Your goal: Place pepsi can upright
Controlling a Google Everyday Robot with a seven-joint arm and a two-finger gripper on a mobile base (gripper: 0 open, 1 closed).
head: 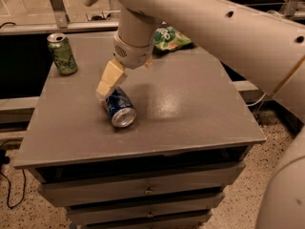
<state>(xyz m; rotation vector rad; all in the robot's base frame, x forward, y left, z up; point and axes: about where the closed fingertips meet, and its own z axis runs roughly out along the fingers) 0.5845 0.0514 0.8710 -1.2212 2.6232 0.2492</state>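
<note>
My gripper [102, 92], a cream-coloured blocky piece at the end of my white arm [214, 23], is low over the left half of the flat grey cabinet top [190, 109]. Its tip is at the far end of the small dark blue aluminium pepsi can [119, 108] and seems to touch it there. My gripper is spread, not clamped on anything.

The pepsi can lies on its side on the grey top, left of centre and a little toward the near edge. Its silver end faces the near side, turned slightly to the right, and its blue body runs back and to the left, under my gripper. Part of its white lettering shows on the upper side.

A green aluminium drink can [62, 54] stands upright at the far left corner of the top, well apart from the pepsi can. A crumpled green snack bag [171, 36] lies at the far edge, partly hidden behind my wrist.

Below the top, the grey cabinet has stacked drawers [147, 190] facing the near side. It stands on a speckled floor [238, 209], and a black cable [9, 190] trails on the floor at the near left.
</note>
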